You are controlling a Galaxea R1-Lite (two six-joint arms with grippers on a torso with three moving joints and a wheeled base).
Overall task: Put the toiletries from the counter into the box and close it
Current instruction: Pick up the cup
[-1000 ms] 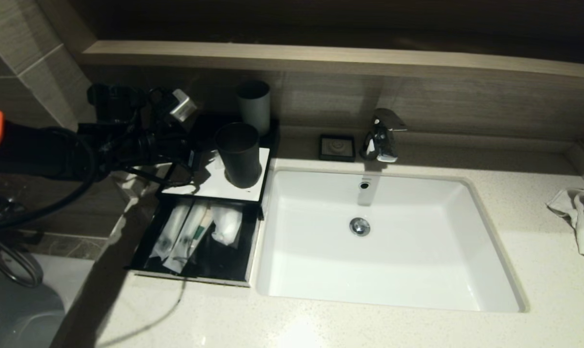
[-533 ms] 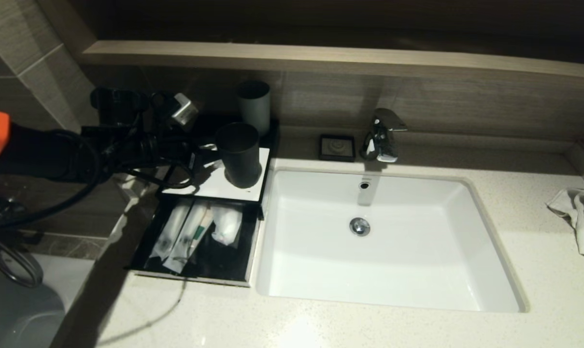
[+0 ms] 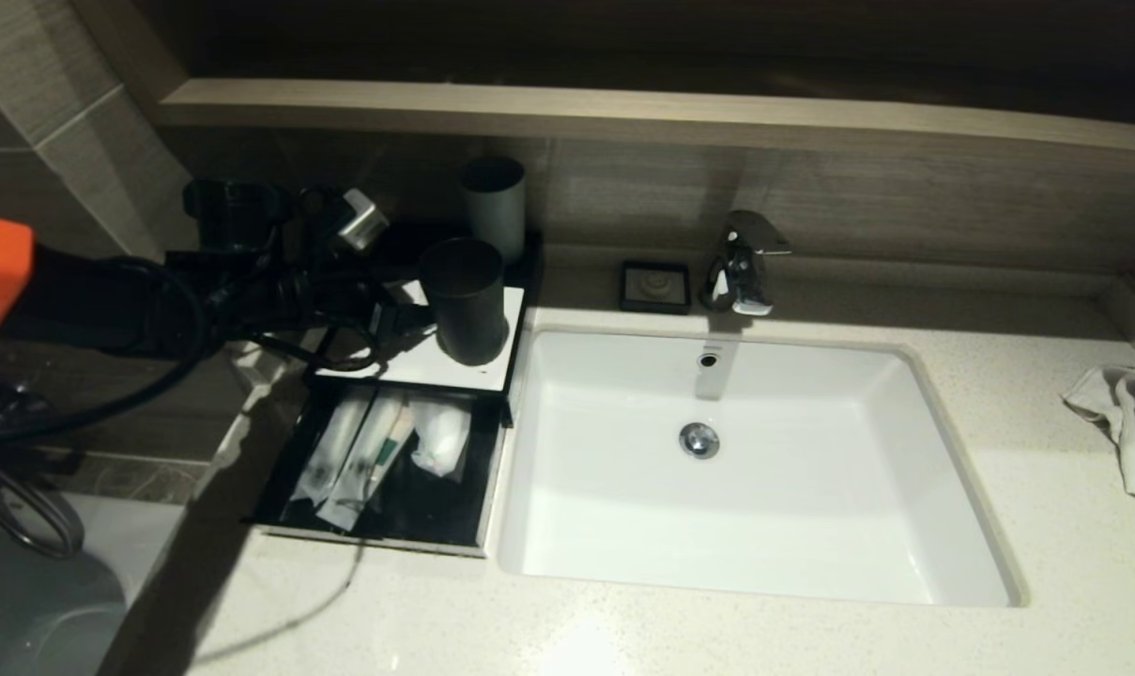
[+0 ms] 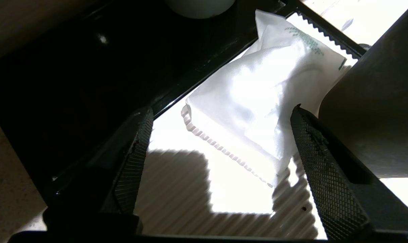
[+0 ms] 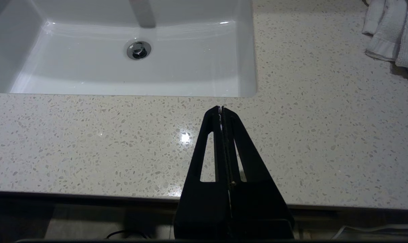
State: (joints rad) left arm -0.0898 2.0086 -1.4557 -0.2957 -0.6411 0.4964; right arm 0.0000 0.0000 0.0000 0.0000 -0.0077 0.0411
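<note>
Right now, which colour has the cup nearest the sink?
Dark, nearly black cup; the head view shows it best.

Dim room, glare on the counter [image 5: 185, 137], deep shadows left.

Bench [image 5: 325, 135]: pale speckled stone, polished. Sink basin [image 3: 792, 526]: glossy white ceramic. Tap [image 3: 741, 263]: shiny chromed metal. Box [image 3: 276, 512]: glossy black plastic; top panel [image 3: 417, 361] smooth white. Packet [image 4: 257, 101]: translucent white plastic film, serrated edges. Towel [image 3: 1130, 422]: white terry cloth. Left end effector [image 4: 220, 141] pads [image 4: 318, 158]: black, cross-hatched. Ledge [image 3: 623, 108]: matt wood grain.
</note>
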